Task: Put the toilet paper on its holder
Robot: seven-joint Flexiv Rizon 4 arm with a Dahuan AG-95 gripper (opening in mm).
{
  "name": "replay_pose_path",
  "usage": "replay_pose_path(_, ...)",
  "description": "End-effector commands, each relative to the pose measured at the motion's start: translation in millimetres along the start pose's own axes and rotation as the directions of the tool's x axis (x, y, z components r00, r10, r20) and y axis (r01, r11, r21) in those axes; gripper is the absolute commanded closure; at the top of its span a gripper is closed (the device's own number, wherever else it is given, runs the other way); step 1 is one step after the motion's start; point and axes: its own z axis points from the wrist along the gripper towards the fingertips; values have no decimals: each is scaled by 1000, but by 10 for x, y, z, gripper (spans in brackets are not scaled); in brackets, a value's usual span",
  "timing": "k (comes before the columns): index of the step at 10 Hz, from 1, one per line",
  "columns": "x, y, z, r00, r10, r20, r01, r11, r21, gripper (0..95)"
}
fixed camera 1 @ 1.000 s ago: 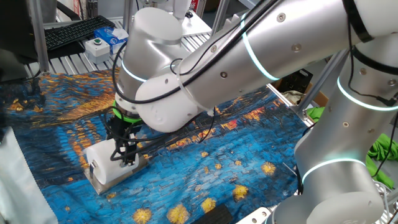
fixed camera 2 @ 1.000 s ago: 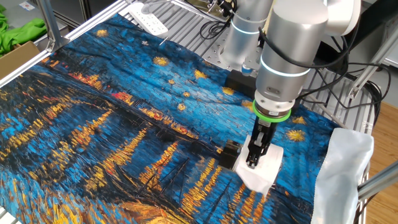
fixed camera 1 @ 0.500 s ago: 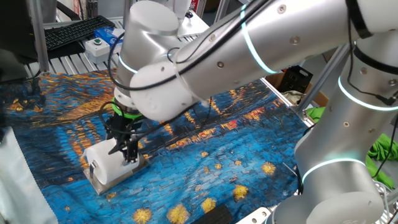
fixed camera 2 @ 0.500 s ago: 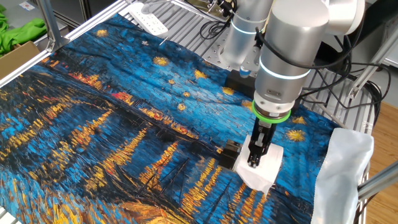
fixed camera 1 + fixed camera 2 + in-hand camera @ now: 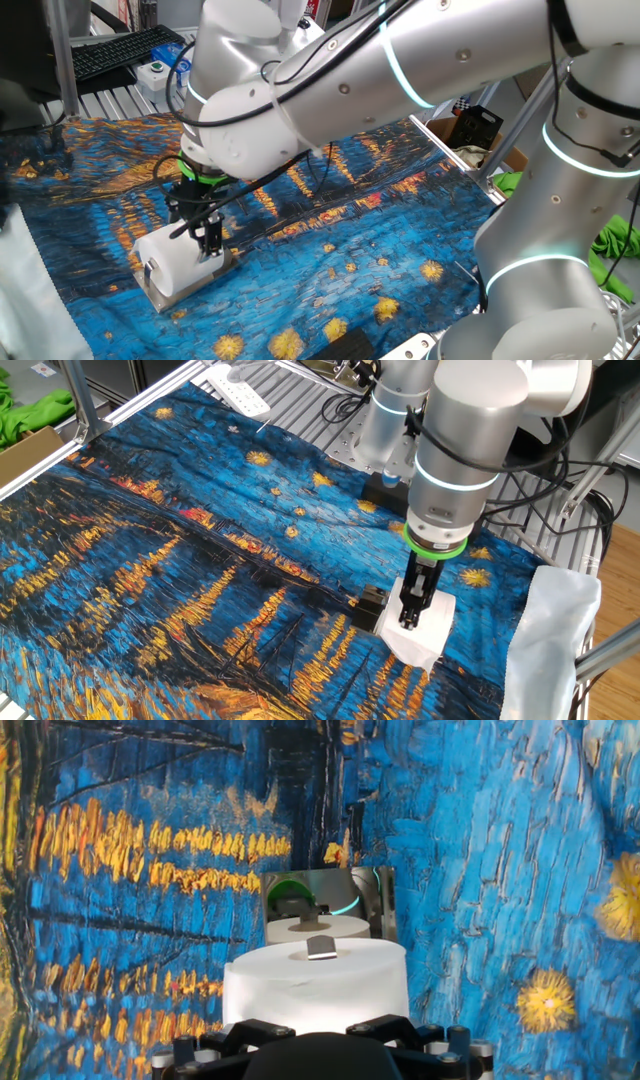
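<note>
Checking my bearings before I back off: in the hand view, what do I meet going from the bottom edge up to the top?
gripper → toilet paper → holder, its shiny plate mirroring the roll → painted cloth.

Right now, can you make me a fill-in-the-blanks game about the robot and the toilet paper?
1. The toilet paper is colored ____.
2. The gripper points straight ____ at the roll.
3. The holder is made of shiny grey ____.
4. The tablecloth is mostly ____ with yellow streaks.

Missing words: white; down; metal; blue
</note>
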Motion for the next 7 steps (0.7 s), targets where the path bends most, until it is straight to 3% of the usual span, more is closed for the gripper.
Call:
replay_pose_path(1,1,21,-44,1000,-20,-2,20,1000,4,0)
replay_pose_path(4,-16,50,-175,994,-110,-9,110,994,7,0)
replay_pose_path(6,-47,28,-267,964,-265,-19,266,964,10,0)
replay_pose_path(7,-65,16,-309,947,-318,-32,319,947,31,0)
